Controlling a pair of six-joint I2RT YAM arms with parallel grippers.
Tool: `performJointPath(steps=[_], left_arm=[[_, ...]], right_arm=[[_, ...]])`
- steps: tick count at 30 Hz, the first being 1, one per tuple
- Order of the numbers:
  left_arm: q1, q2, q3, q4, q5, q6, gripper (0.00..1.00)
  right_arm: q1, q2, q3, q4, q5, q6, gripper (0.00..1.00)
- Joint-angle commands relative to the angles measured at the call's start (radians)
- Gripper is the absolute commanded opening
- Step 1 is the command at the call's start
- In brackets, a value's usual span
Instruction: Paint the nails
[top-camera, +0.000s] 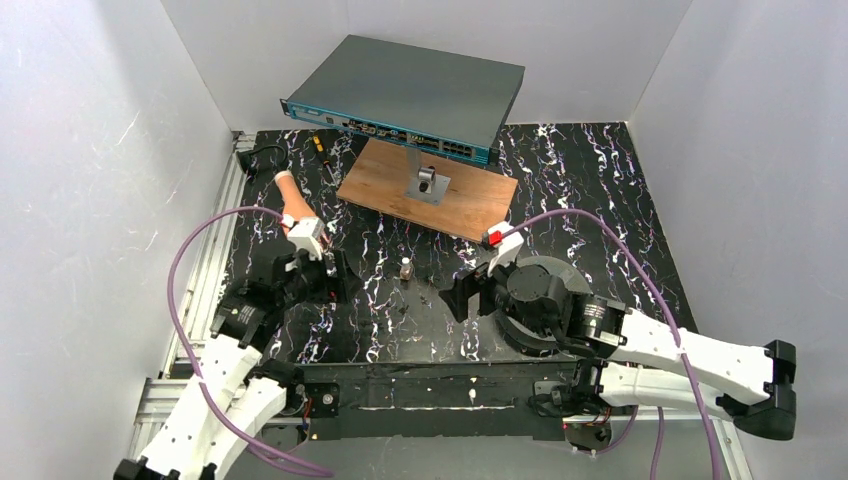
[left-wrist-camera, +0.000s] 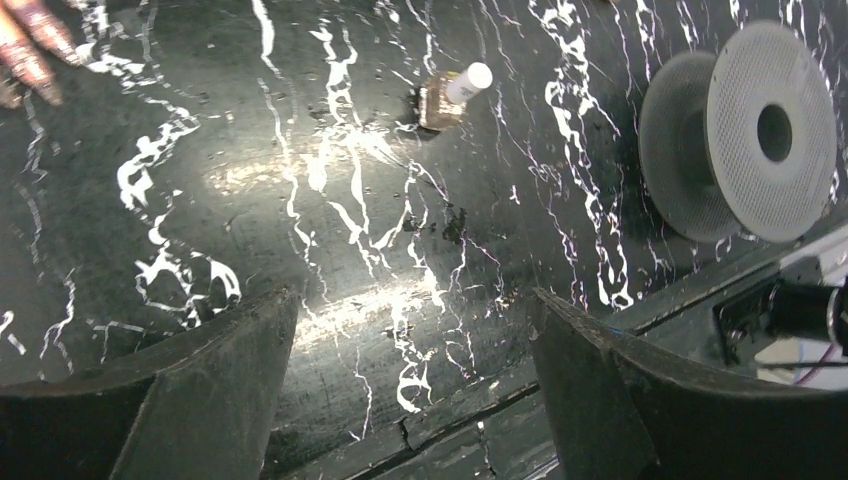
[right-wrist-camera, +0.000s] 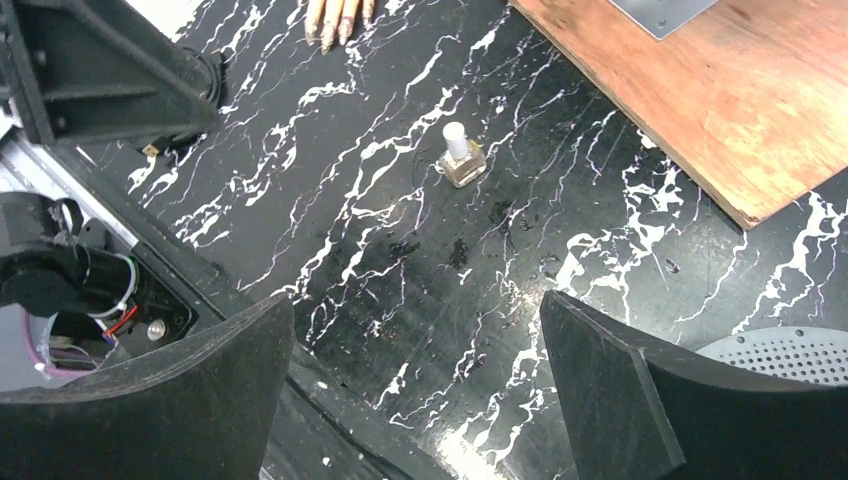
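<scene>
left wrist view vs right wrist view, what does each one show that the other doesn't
Left wrist only: the grey spool whole, with its hub hole. Right wrist only: the wooden board and metal plate. Both: the capped bottle, the mannequin fingertips, the marbled table, and its own open pincer (left pincer, right pincer).

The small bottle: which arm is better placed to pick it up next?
Probably the right: the bottle stands centred ahead of the open right gripper, while the left gripper sits nearer the mannequin hand.

Black table (top-camera: 600, 200) veined white; peach mannequin hand (top-camera: 290, 198); brown wooden board (top-camera: 470, 200); grey spool (left-wrist-camera: 735, 180)
</scene>
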Motion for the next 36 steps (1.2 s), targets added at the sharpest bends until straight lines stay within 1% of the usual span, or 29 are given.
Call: performJointPath(steps=[1, 3, 5, 10, 11, 13, 17, 23, 27, 33, 36], left_arm=[[-0.105, 0.047, 0.002, 0.088, -0.074, 0.015, 0.80], [-0.157, 0.088, 0.010, 0.117, -0.083, 0.012, 0.78], [-0.219, 0.137, 0.011, 0.158, -0.124, 0.011, 0.78], [-0.362, 0.236, 0.003, 0.244, -0.221, 0.039, 0.76], [-0.383, 0.255, 0.002, 0.260, -0.260, 0.047, 0.76], [-0.414, 0.296, 0.002, 0.292, -0.278, 0.060, 0.74], [-0.443, 0.388, 0.027, 0.322, -0.346, 0.058, 0.69], [-0.452, 0.549, 0.055, 0.409, -0.370, 0.085, 0.59], [-0.453, 0.662, 0.083, 0.459, -0.372, 0.096, 0.59], [-0.454, 0.788, 0.146, 0.478, -0.380, 0.110, 0.58], [-0.454, 0.845, 0.178, 0.477, -0.388, 0.126, 0.53]], right_arm=[[-0.141, -0.035, -0.014, -0.042, -0.205, 0.049, 1.00], [-0.230, -0.072, -0.052, -0.024, -0.321, 0.079, 1.00], [-0.288, -0.109, -0.080, -0.009, -0.371, 0.091, 1.00], [-0.304, -0.156, -0.073, -0.061, -0.366, 0.071, 1.00], [-0.304, -0.161, -0.074, -0.073, -0.361, 0.071, 1.00], [-0.306, -0.174, -0.082, -0.082, -0.358, 0.070, 1.00], [-0.306, -0.192, -0.093, -0.091, -0.367, 0.065, 1.00], [-0.307, -0.212, -0.096, -0.103, -0.376, 0.054, 1.00], [-0.308, -0.224, -0.099, -0.116, -0.379, 0.049, 1.00], [-0.307, -0.236, -0.100, -0.130, -0.385, 0.050, 1.00], [-0.308, -0.239, -0.095, -0.136, -0.390, 0.049, 1.00]])
